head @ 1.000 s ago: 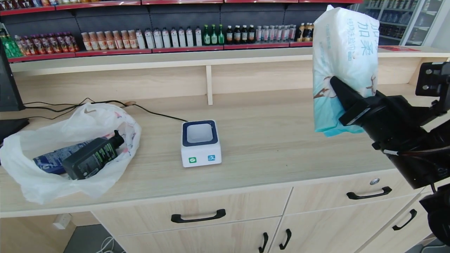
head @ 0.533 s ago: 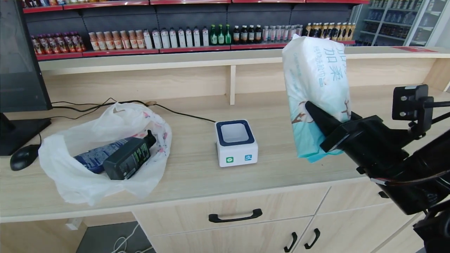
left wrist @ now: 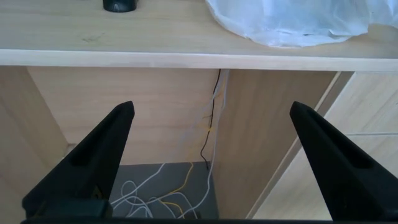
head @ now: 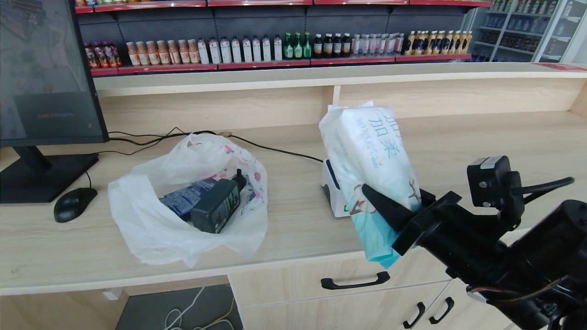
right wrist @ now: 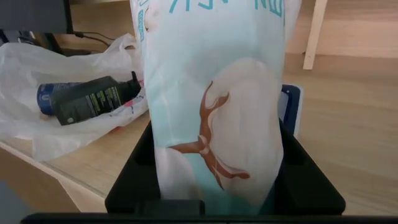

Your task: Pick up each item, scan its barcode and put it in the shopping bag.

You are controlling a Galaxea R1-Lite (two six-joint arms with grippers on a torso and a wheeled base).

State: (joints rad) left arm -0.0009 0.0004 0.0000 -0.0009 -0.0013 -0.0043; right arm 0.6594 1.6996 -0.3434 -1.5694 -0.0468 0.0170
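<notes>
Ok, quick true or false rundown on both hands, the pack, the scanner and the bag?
1. The right hand is shut on the pack. True.
2. The pack lies in the bag. False: it is held in the air by the scanner.
3. A dark bottle lies in the bag. True.
4. The left hand holds an item. False: it is open and empty.

Here's the right gripper (head: 393, 198), matte black, long tapered fingers (head: 383, 205), boxy black camera mount (head: 489, 181), silver cap, two screws, thin black cable (head: 545, 185), left gripper (left wrist: 211, 155), black wedge-shaped fingertips (left wrist: 93, 162)
</notes>
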